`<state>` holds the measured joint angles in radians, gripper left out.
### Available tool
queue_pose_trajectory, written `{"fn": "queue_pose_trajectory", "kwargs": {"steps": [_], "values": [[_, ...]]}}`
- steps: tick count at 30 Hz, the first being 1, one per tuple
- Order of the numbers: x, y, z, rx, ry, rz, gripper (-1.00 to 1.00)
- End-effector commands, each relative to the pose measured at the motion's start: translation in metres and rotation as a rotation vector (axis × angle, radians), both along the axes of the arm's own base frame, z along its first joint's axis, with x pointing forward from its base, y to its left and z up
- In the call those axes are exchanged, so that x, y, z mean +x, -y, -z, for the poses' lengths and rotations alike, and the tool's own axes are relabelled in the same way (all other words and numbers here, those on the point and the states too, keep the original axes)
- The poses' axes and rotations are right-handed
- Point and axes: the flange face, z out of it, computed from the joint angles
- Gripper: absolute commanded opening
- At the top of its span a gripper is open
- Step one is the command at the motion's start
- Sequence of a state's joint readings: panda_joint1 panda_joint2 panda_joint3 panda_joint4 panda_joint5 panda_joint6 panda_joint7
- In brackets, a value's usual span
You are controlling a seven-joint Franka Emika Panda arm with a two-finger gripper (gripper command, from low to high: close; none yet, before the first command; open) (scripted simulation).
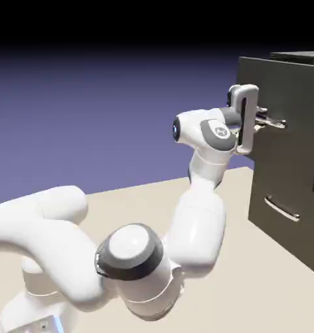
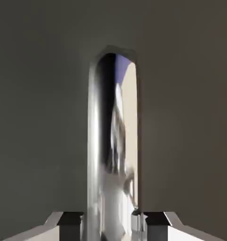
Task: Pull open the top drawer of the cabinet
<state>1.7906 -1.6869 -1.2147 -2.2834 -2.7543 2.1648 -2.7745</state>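
A white Franka Panda arm (image 1: 198, 221) rises from the lower left of the exterior view and reaches right to a tall, dark grey-brown cabinet (image 1: 286, 195) standing on a pale table (image 1: 250, 273) before a blue-violet backdrop. Its gripper (image 1: 262, 121) is held level at the top drawer (image 1: 286, 104) — the upper of two flat fronts — with its fingers closed tight on that drawer's slim silver bar handle (image 1: 274, 122), which runs horizontally across the front. The top drawer's front stands slightly proud of the cabinet's face, a step showing along its lower right edge. Below it, the lower drawer (image 1: 283, 214) sits flush, its own silver handle (image 1: 281, 209) well clear of the hand.

In the hand view the grey-brown drawer front (image 2: 40, 117) fills nearly the whole picture. The polished handle bar (image 2: 113, 141) runs up the middle as a bright vertical strip — the view is rolled with the wrist — and mirrors the backdrop and pale parts of the robot. At the bottom edge the two grey fingertips (image 2: 70, 221) press against the bar from either side, leaving no gap beyond the bar itself.
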Motion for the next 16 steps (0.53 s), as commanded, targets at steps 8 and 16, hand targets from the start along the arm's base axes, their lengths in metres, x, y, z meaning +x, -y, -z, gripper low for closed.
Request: {"fn": "queue_pose_trajectory", "kwargs": {"steps": [8,16], "values": [[-0.091,0.001,0.0,0.002,-0.004,0.001,-1.0],[-0.164,0.002,-0.001,0.004,-0.003,0.0,1.0]]}}
